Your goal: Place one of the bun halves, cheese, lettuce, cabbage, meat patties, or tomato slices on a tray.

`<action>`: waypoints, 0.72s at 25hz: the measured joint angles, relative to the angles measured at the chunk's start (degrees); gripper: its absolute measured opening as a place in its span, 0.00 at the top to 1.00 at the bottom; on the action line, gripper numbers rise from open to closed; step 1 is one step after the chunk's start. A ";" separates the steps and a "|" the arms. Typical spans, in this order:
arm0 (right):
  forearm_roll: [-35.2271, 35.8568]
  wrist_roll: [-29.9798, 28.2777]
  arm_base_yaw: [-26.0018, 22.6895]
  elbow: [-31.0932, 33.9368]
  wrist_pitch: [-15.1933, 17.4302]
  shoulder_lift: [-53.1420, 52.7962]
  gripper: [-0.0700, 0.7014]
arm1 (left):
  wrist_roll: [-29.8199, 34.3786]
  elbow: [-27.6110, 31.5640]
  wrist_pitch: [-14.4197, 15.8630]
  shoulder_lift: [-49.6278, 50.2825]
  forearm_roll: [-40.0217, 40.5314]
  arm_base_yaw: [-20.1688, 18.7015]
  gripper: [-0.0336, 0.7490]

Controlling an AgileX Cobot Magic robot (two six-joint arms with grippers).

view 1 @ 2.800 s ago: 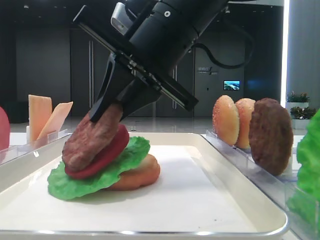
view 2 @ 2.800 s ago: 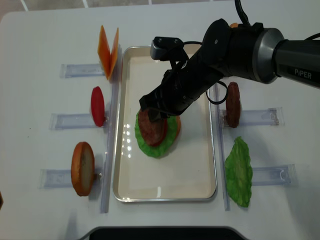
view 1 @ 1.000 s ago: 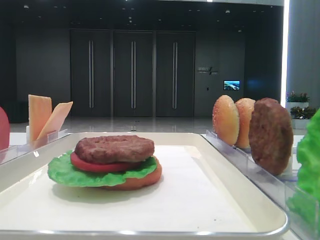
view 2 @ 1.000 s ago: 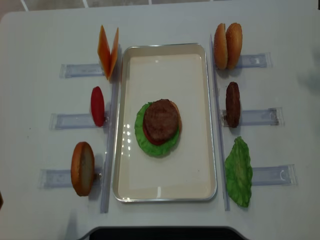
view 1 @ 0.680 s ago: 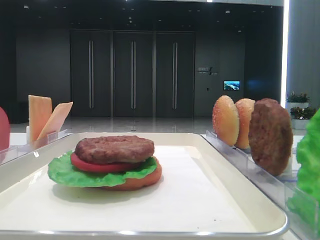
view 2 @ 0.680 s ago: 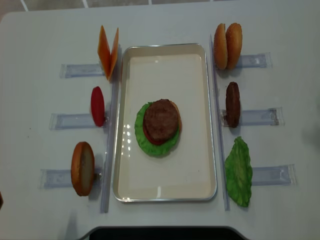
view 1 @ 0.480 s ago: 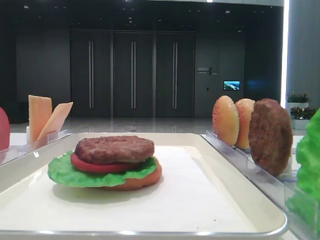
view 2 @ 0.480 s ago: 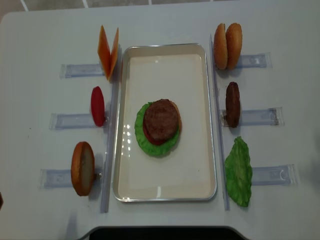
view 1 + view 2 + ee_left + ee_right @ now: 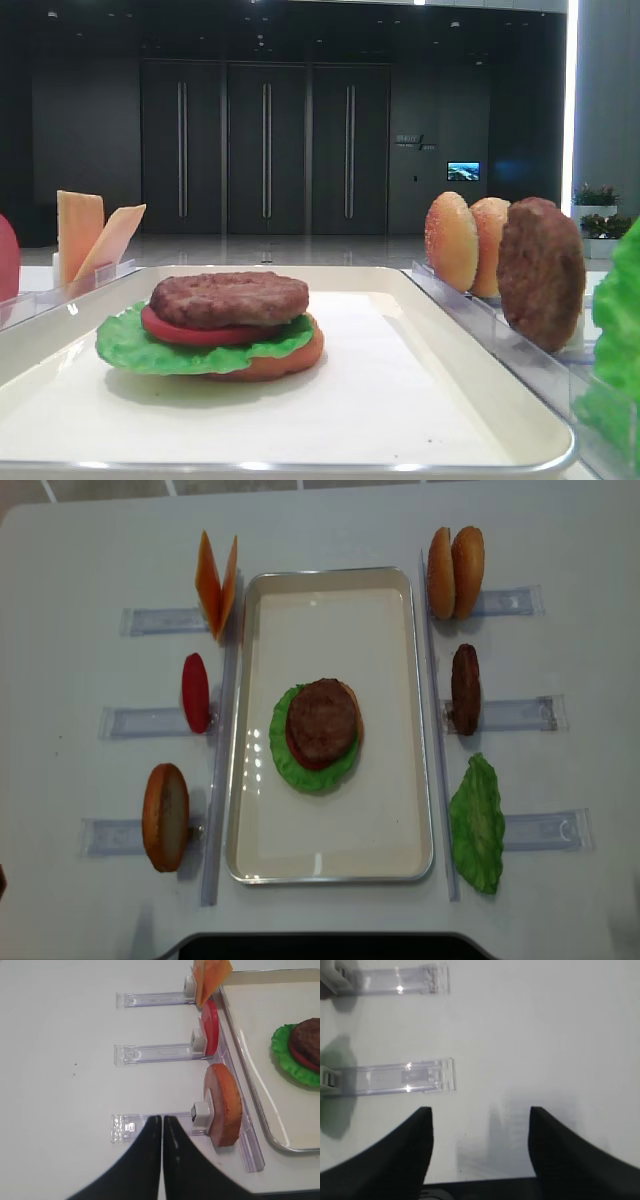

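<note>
From the low side view, the tray (image 9: 480, 420) carries a stack: bun half (image 9: 285, 358), lettuce (image 9: 135, 345), tomato slice (image 9: 195, 330), meat patty (image 9: 230, 297) on top. Behind the tray, a dark hall with tall doors (image 9: 265, 150).

My right claw (image 9: 480, 1150) hangs wide and empty over bare white counter (image 9: 545, 1035), a clear rack (image 9: 400, 1077) nearby.

My left claw (image 9: 161, 1160) is pinched narrow, holding nothing, left of the tray.

From overhead, the stack sits mid-tray.
</note>
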 joint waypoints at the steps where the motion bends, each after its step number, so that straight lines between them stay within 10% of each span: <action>1: 0.64 -0.12 0.00 0.05 0.00 -2.29 0.39 | 0.00 0.00 0.00 0.00 0.00 0.00 0.97; 18: 1.99 -0.39 0.00 0.46 0.00 -21.27 0.39 | 0.00 0.00 0.00 0.00 0.00 0.00 0.97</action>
